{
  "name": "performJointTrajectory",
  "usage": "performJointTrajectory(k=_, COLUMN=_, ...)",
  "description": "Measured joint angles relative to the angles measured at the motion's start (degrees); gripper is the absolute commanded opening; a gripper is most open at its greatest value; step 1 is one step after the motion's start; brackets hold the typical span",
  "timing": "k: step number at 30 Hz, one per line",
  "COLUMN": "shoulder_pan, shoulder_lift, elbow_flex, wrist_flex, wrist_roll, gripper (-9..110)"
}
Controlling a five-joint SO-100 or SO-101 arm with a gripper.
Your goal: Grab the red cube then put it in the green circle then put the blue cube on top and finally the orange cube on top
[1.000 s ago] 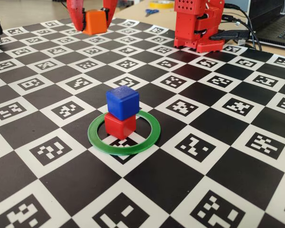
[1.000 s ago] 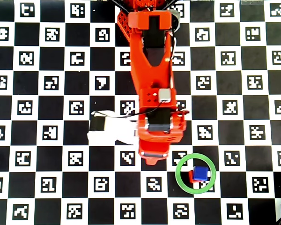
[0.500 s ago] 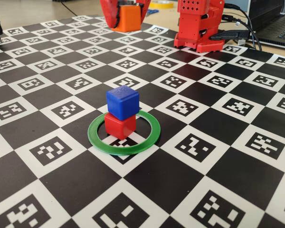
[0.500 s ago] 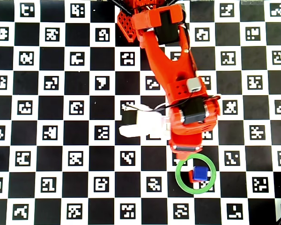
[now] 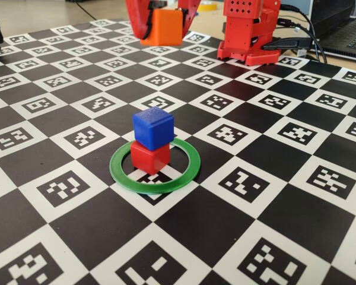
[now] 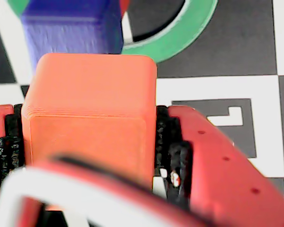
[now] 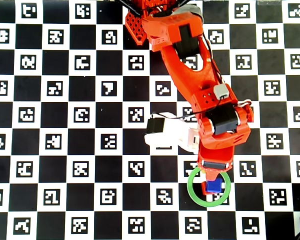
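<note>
Overhead view: one green circle (image 7: 192,190) near the checkered board's (image 7: 65,150) bottom edge, right of centre. Inside it, one red cube (image 5: 149,157) on the board; one blue cube (image 5: 153,127) stacked off-centre on top. One orange cube (image 6: 90,113), off the board, clenched between the black-padded fingers (image 6: 173,156) of the red gripper (image 5: 163,27). Wrist view shows the orange cube just short of the blue cube, ring arc beyond. Arm (image 7: 190,75) reaches from the top edge down over the ring, covering part of the stack. White camera housing (image 7: 170,132) juts beside the wrist. Robot base (image 5: 249,29), cables and scissors (image 5: 188,15) beyond the far edge.
</note>
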Motion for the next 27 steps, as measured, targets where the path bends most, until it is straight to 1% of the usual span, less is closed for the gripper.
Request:
performJointTrajectory(k=10, shoulder_pan=-1.05, shoulder_lift=-6.24, elbow_flex=-3.87, wrist_flex=-3.52, wrist_roll=0.18, gripper=-3)
performJointTrajectory(k=21, shoulder_pan=-1.23, shoulder_lift=-12.13, elbow_flex=-9.49, wrist_flex=-5.62, wrist_roll=-3.52, gripper=-4)
performJointTrajectory(k=27, shoulder_pan=-1.23, shoulder_lift=-13.18, elbow_flex=-9.58, wrist_flex=-5.71, wrist_roll=-3.87, gripper=-4)
